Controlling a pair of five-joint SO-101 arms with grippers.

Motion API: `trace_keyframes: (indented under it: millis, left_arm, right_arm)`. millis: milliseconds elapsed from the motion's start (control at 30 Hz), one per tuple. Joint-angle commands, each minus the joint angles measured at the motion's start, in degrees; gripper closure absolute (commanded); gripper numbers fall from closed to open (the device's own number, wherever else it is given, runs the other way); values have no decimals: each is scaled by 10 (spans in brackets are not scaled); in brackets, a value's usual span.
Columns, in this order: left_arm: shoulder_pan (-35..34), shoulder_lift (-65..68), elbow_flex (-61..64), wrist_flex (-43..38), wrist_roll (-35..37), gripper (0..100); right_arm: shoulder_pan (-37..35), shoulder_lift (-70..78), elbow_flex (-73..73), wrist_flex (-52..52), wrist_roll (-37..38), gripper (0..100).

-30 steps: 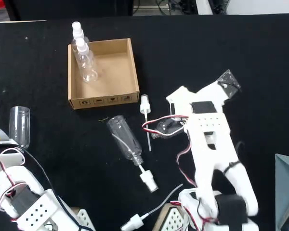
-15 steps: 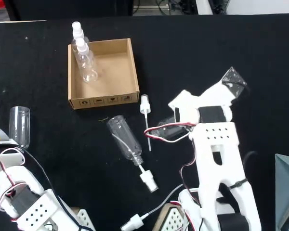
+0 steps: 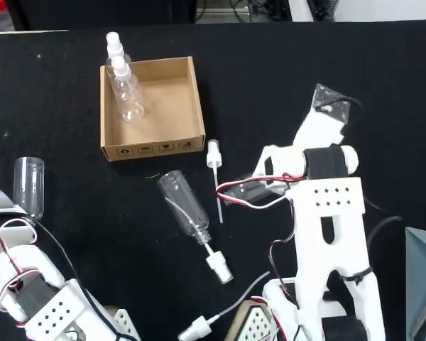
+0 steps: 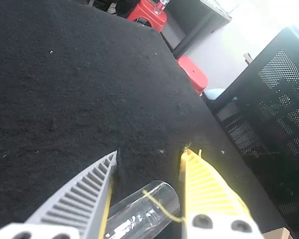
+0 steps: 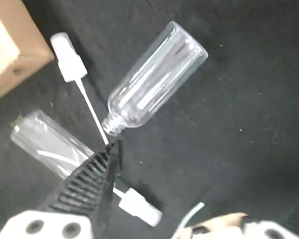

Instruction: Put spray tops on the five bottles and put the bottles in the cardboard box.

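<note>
my right gripper (image 5: 112, 152) hangs low over the surface (image 5: 249, 124) — wide open. just ahead of it lies the capless bottle (image 5: 154, 74), flat on its side, neck toward me and long axis slanting away. the loose spray top (image 5: 67, 59) lies just beside, its tube passing that neck. my left gripper (image 4: 149, 155) is part open above a second bottle (image 4: 144, 209), well apart — so i judge the right arm nearer for this pick.
</note>
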Motion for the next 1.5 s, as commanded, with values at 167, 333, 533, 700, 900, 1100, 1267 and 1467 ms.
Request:
trace_keyframes:
  millis: [167,333,533,700,900,1100,1267,1467]
  left_arm:
    - [-1,-8,15,6,-1,814]
    - [-1,-8,15,6,-1,813]
    - [-1,-8,15,6,-1,812]
    - [-1,-8,15,6,-1,812]
    - [-1,-8,15,5,-1,812]
    - [-1,-8,15,5,-1,812]
    - [-1,-8,15,5,-1,812]
    - [0,-8,15,6,-1,812]
  right_arm:
    - [14,-27,-36,50,141,528]
    - [14,-27,-20,47,164,528]
    - [15,-27,17,30,231,528]
    - [15,-27,23,4,308,528]
    - [15,-27,27,10,454,528]
    - [15,-27,27,18,516,528]
    - [15,-27,28,17,552,529]
    - [16,-27,28,15,687,529]
